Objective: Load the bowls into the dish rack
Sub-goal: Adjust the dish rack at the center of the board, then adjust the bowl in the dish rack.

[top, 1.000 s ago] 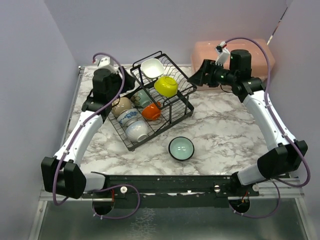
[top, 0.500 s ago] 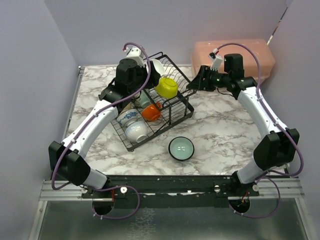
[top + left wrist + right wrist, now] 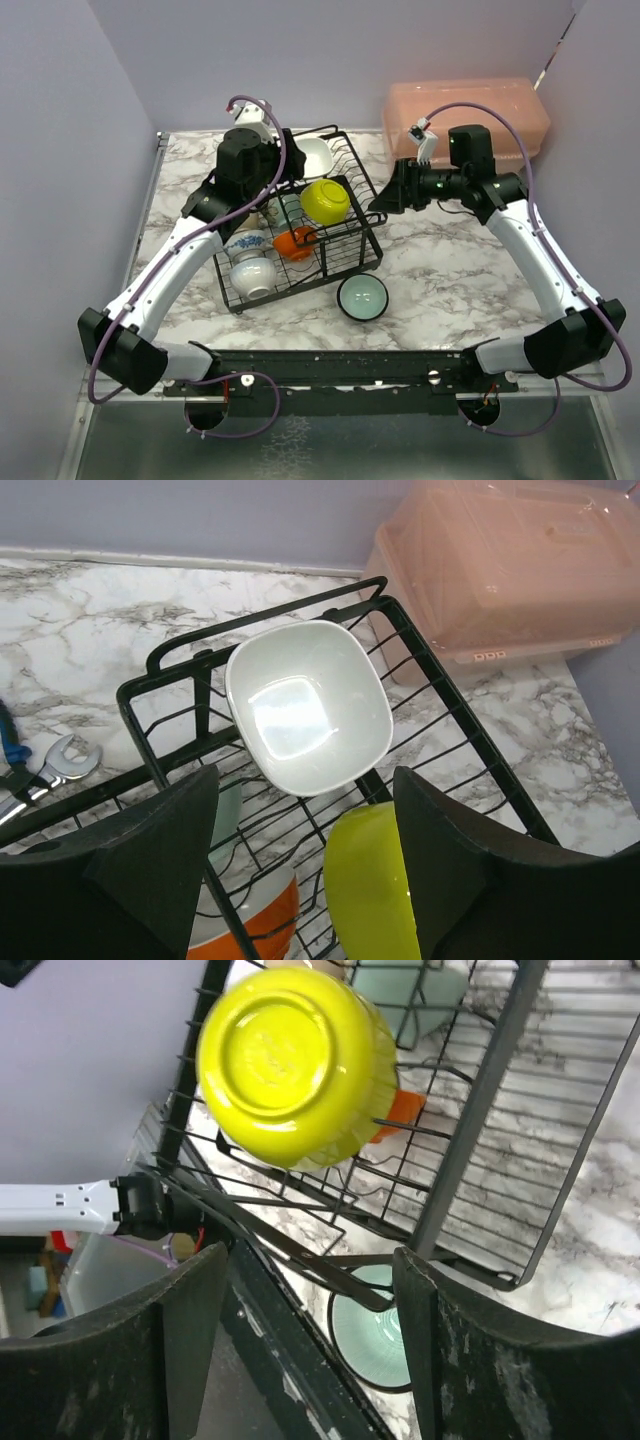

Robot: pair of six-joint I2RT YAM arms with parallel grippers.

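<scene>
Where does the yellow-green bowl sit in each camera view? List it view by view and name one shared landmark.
Top external: the yellow-green bowl is near the picture's centre, in the right half of the rack.
Left wrist: at the bottom edge, right of centre, below the white bowl.
Right wrist: upper left, its base toward the camera.
Shared landmark: the black wire dish rack.

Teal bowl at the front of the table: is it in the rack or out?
Out. The teal bowl sits upright on the marble table, just outside the dish rack's front corner.
</scene>
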